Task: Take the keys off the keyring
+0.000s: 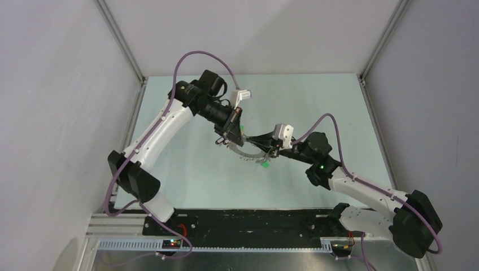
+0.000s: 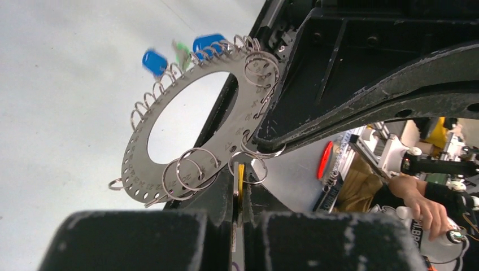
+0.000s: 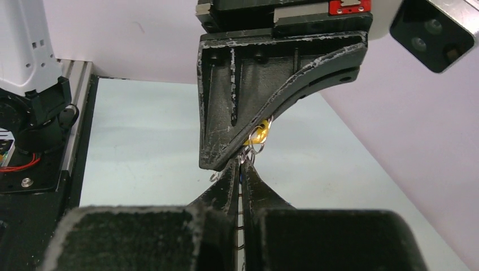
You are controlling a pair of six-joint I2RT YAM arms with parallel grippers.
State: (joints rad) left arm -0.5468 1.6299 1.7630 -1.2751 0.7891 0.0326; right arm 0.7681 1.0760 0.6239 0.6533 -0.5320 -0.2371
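So the broad flat grey metal keyring (image 2: pixel 138 164), the big-washer kind with holes round the rim, is up in the air over the pale green table (image 1: pixel 186 175). It's dead centre of the top view, strung between the two arms. The right hand (image 3: pixel 243 169) is squeezed together on the disc's rim; in its own view the plate runs edge-on between the fingers. The left hand (image 2: pixel 238 182) is pinched together too, with a small yellow tag (image 2: pixel 241 172) peeking out at its tips, low centre of the left wrist view. Looks like a key's tag to me, can't swear to it.

The small metal keys with blue and green oval plastic tags (image 2: pixel 154 61) dangle off the far rim, upper left of that view, a bit blurred. Thin wire split rings (image 2: pixel 189 169) fringe the rest of the rim.

Handling-wise, the disc looks stiff and light but thin and smooth. I'd guess it pivots in a pinch unless it's gripped well in from the edge, on bare plate between loops. The keys are light and swingy, and the tags are the fattest, grippiest bit, so grab there. The split rings look springy: a key needs threading round the coil, and yanking probably just slips the grip.
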